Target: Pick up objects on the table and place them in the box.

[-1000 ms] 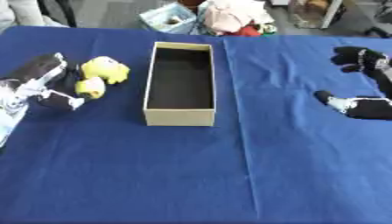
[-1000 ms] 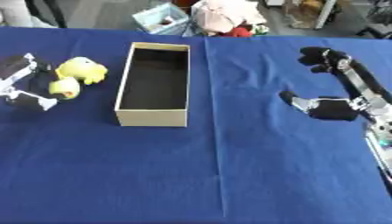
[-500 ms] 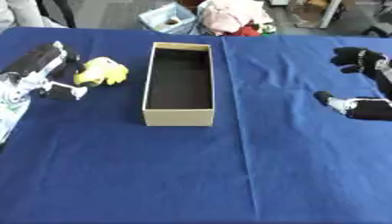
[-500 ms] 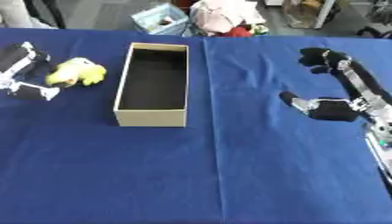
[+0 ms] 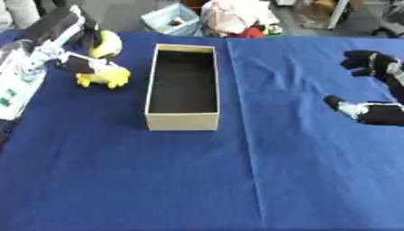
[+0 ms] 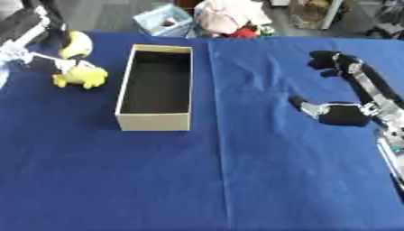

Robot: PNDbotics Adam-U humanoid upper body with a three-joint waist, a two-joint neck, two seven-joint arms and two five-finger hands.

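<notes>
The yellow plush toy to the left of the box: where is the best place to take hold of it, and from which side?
Judging by its pose, grip the yellow plush toy around its body, coming from the left, away from the box; the left hand already closes on a separate round yellow object.

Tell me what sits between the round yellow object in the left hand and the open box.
Nothing visible does. The left hand is curled round the round yellow object just left of the box, with only bare blue cloth between them. The box's open top is unobstructed, and its inside looks empty.
</notes>
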